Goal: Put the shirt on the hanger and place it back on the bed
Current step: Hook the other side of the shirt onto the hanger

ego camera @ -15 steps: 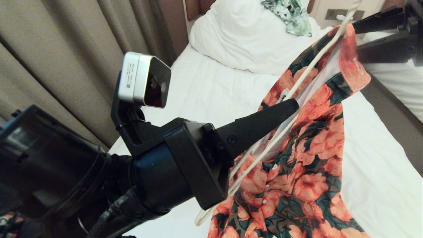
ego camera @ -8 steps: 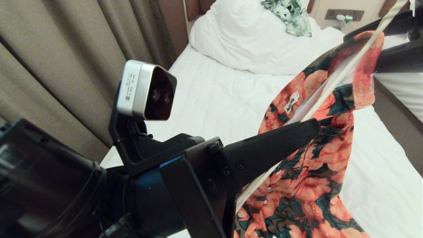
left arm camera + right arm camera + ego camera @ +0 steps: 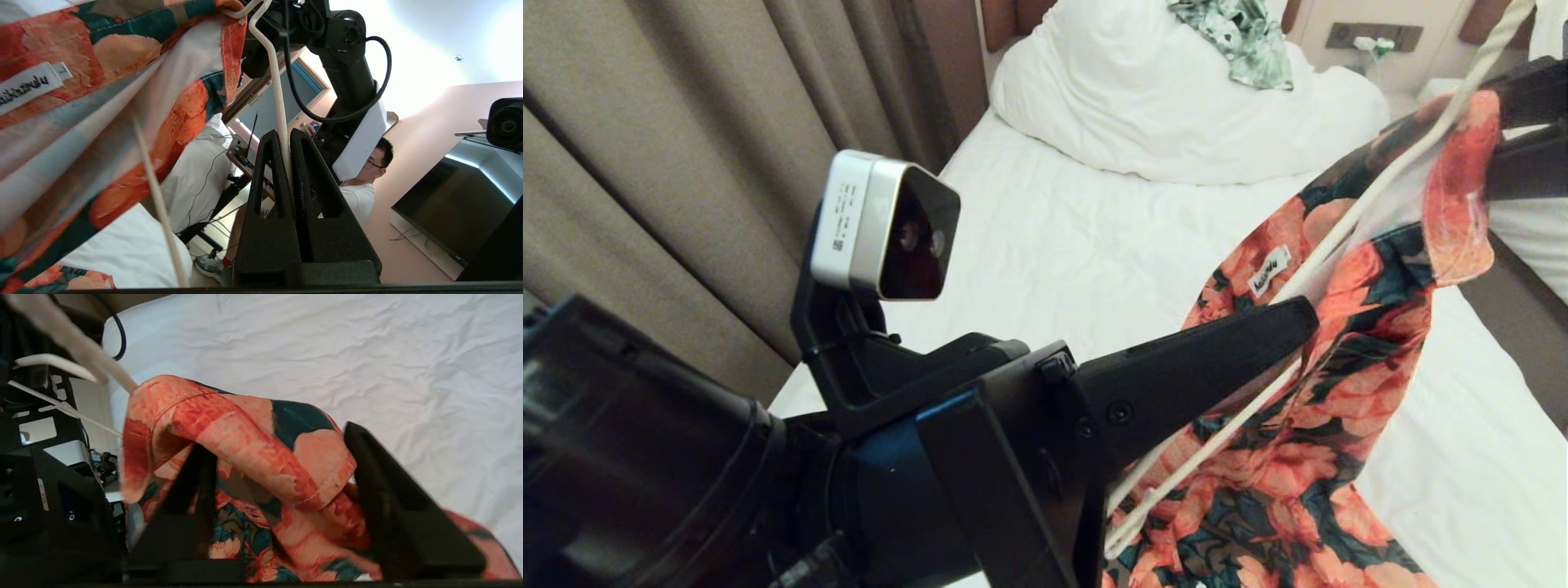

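The shirt (image 3: 1298, 482), orange-pink flowers on dark green, hangs over the bed (image 3: 1054, 237) on the cream wire hanger (image 3: 1347, 224). My left gripper (image 3: 1298, 322) fills the foreground of the head view. In the left wrist view it (image 3: 284, 136) is shut on the hanger (image 3: 278, 90), with the shirt (image 3: 102, 81) draped beside it. At the upper right, my right gripper (image 3: 1515, 122) reaches the shirt's top fold. In the right wrist view its jaws (image 3: 276, 440) stand apart with a rolled fold of the shirt (image 3: 245, 433) between them, above the white sheet (image 3: 367, 355).
A bunched white duvet (image 3: 1143, 106) lies at the head of the bed with a green leafy garment (image 3: 1241, 41) on it. Beige curtains (image 3: 686, 122) hang on the left. A second white bed (image 3: 1535, 237) stands at the right. A person (image 3: 359, 192) sits behind, near a dark screen (image 3: 453, 212).
My left gripper came nearer the camera and carried the hanger and shirt to the right. The right gripper shifted right with the shirt's top fold.
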